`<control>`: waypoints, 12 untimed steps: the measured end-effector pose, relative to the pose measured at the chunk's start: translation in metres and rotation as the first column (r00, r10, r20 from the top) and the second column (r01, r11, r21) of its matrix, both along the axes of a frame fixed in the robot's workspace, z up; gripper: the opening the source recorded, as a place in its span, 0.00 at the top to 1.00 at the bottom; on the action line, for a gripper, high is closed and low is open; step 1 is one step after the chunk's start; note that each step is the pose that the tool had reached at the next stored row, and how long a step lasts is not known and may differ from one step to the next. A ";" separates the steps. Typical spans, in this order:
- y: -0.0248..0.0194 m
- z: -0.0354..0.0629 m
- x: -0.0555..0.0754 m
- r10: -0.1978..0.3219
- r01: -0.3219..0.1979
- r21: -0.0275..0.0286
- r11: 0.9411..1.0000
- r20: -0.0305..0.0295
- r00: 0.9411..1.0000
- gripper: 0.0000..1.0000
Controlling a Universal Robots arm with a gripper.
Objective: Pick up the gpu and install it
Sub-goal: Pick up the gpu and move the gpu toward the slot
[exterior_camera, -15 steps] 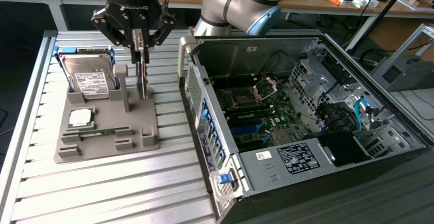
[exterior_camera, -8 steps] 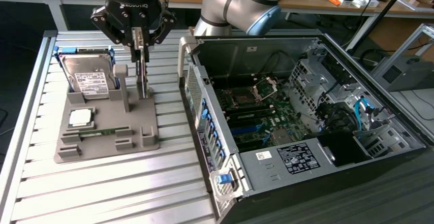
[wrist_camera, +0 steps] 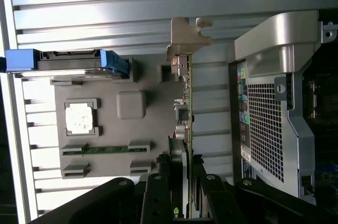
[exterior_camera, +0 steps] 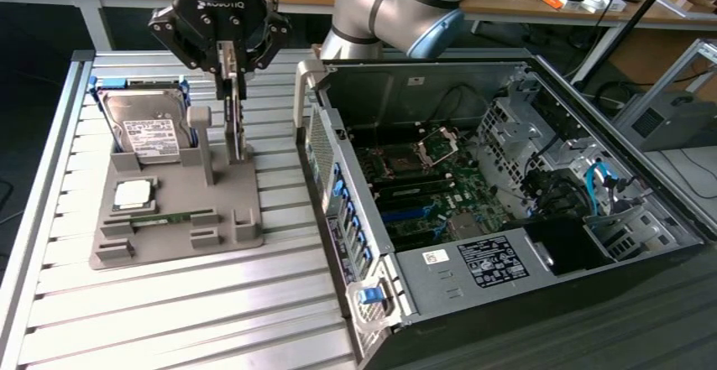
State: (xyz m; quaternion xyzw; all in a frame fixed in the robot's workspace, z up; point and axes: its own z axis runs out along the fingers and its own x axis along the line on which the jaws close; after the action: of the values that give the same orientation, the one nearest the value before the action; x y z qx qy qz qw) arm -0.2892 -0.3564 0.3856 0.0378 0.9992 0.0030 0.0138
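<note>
The gpu is a thin green card that is held on edge above the grey holder tray at the exterior view's left. My gripper hangs straight above it, and its two fingers press against the card's upper part from either side. In the wrist view I see the gpu edge-on, with its silvery bracket at the far end. There the gripper clamps the card's thicker dark part between the black fingers. The card's lower edge is clear of the holder tray.
On the same tray lie a hard drive in a blue carrier, a processor chip and a narrow memory stick. An open computer case lies at the exterior view's right, its motherboard exposed. Ribbed metal table surrounds both.
</note>
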 end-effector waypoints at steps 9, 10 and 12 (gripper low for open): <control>0.0000 0.0046 0.000 0.000 0.000 0.000 1.000 0.000 1.000 0.73; 0.0000 0.0049 0.000 0.000 0.000 0.000 1.000 0.000 1.000 0.73; 0.0000 0.0058 0.000 0.000 0.000 0.000 1.000 0.000 1.000 0.73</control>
State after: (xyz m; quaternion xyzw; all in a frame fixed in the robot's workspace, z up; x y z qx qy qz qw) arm -0.2892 -0.3564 0.3914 0.0378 0.9992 0.0030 0.0138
